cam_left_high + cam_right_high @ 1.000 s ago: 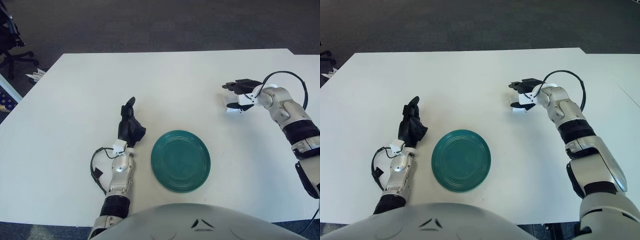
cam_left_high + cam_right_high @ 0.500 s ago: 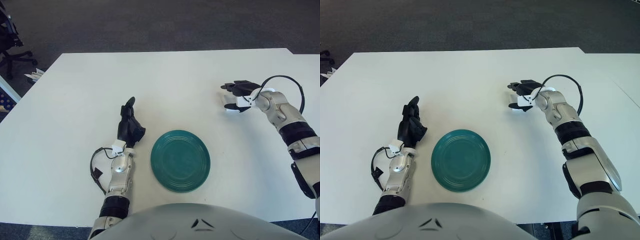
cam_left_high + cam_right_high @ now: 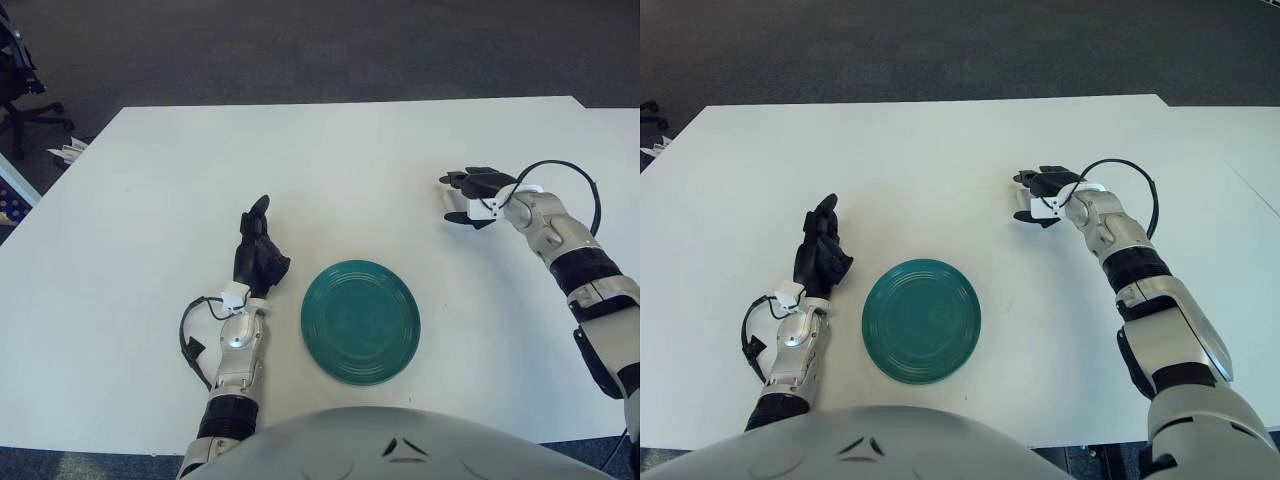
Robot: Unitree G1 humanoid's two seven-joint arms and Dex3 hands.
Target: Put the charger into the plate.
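Note:
A round green plate [image 3: 361, 322] lies on the white table [image 3: 330, 170], near the front middle. My right hand [image 3: 466, 197] is to the right of and beyond the plate, just above the table. Its black fingers are open around a small white charger [image 3: 485, 207], which is mostly hidden by them; the charger also shows in the right eye view [image 3: 1042, 207]. My left hand [image 3: 258, 255] is parked above the table just left of the plate, fingers relaxed and pointing away from me, holding nothing.
A black office chair [image 3: 20, 70] stands on the dark carpet beyond the table's far left corner. A small white item [image 3: 68, 152] lies off the table's left edge. My own grey torso [image 3: 400, 445] covers the table's front edge.
My right hand has shifted slightly to the left, and the forearm has swung in closer. The left hand and the plate have not moved.

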